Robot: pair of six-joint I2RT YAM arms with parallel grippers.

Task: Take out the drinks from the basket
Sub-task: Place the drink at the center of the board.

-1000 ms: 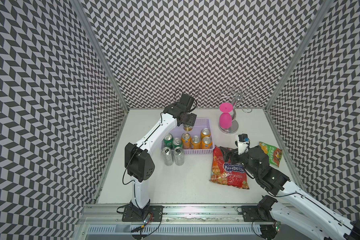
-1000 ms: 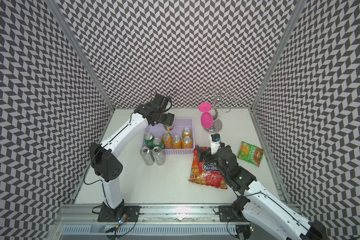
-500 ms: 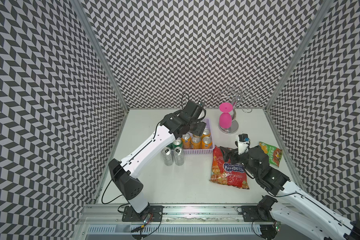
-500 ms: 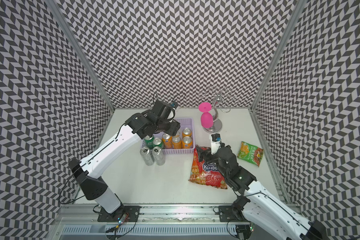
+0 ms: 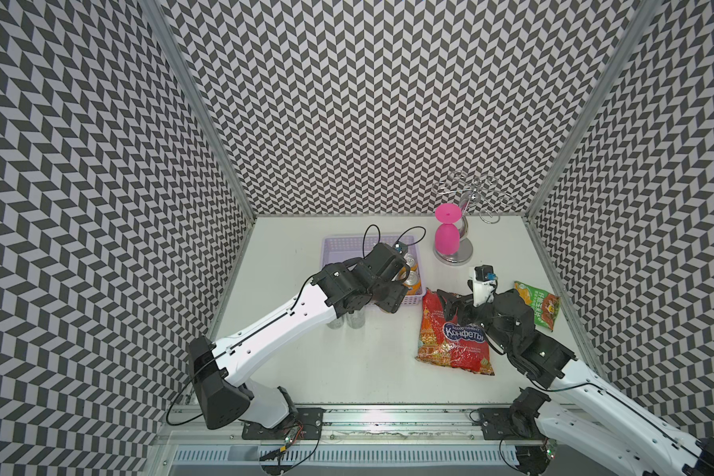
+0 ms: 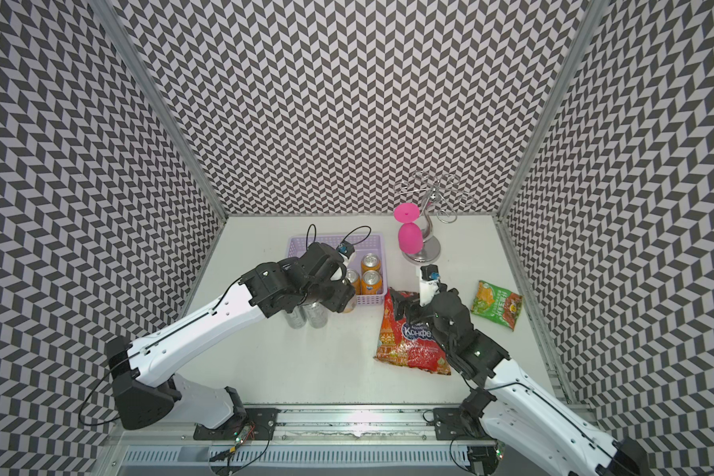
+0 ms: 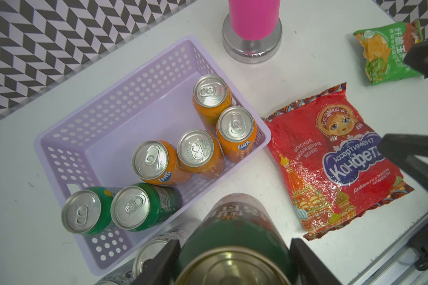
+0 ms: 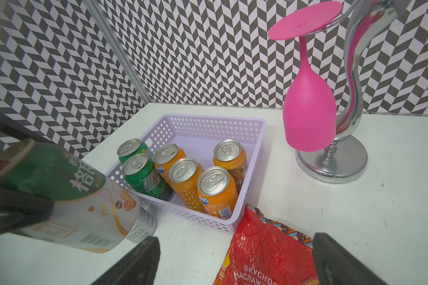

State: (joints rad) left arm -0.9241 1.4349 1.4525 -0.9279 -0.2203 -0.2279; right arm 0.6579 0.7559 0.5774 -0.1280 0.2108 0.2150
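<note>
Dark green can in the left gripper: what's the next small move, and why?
Probably lower it: the dark green can, held tilted in the left gripper's fingers, hangs outside the basket over bare table beside the two silver cans, so setting it down upright there seems next.

Bright, even light; blurred foreground

We read "FANTA" on the orange cans [image 7: 236, 138]. The red bag [image 7: 331, 158] says "Ассортимент Конфеты", "Вкусное наслаждение жизнью" and "Добавьте в жизнь сладости". The dark green can [image 8: 67, 190] shows a large "格". In a top view, the green bag [image 5: 537, 304] lies at two o'clock of the red one and carries Chinese characters we cannot make out.
</note>
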